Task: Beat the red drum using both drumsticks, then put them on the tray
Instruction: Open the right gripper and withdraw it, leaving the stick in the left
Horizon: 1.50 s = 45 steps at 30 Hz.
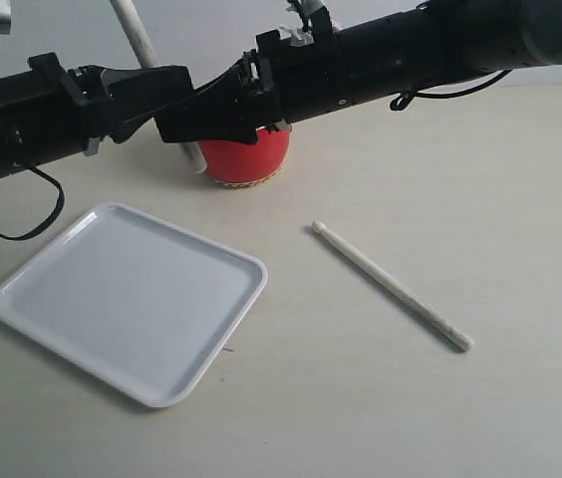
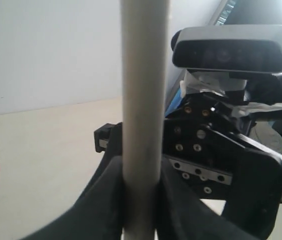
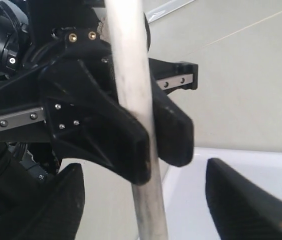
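**Item: tabletop, two-arm drum set-up**

- Surroundings: pale table (image 1: 440, 398); black cable loop (image 1: 22, 214) under L arm; R arm's wrist cam (image 2: 231, 50) close beside L gripper.
- Obstructions: both grippers meet in front of red drum (image 1: 251, 154) and hide its top. R arm reaches across the middle.
- Left gripper (image 1: 166, 88): fingers pressed onto stick A (image 2: 141, 90), pinching it mid-shaft. Stick is steep, upper end runs out of the exterior view, lower end drops beside drum.
- Right gripper (image 3: 146, 192): jaws spread wide, nothing gripped. Stick A's shaft passes between them w/o contact.
- Stick B (image 1: 391, 287): flat on table, R of tray, well apart from both grippers.
- Tray (image 1: 82, 299): on table, in front of drum, below L gripper.
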Each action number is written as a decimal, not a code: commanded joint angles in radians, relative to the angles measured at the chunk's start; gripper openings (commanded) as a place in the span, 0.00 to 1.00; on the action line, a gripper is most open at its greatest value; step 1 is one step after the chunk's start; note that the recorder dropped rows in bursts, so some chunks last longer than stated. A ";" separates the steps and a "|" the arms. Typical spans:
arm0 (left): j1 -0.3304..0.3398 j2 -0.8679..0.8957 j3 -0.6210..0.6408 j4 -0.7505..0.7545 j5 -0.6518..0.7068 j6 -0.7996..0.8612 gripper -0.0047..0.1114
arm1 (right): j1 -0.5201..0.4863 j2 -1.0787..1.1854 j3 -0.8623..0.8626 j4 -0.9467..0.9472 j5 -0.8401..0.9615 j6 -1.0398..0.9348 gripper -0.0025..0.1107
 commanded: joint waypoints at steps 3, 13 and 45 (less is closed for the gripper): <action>0.003 -0.013 -0.016 0.020 0.024 -0.037 0.04 | -0.001 -0.005 0.004 -0.006 0.010 0.008 0.57; 0.013 -0.013 -0.016 -0.010 0.032 -0.034 0.04 | -0.017 -0.005 0.002 -0.010 0.010 0.065 0.53; 0.033 -0.013 -0.016 0.004 0.002 -0.082 0.04 | 0.040 -0.005 0.004 -0.078 -0.069 0.130 0.02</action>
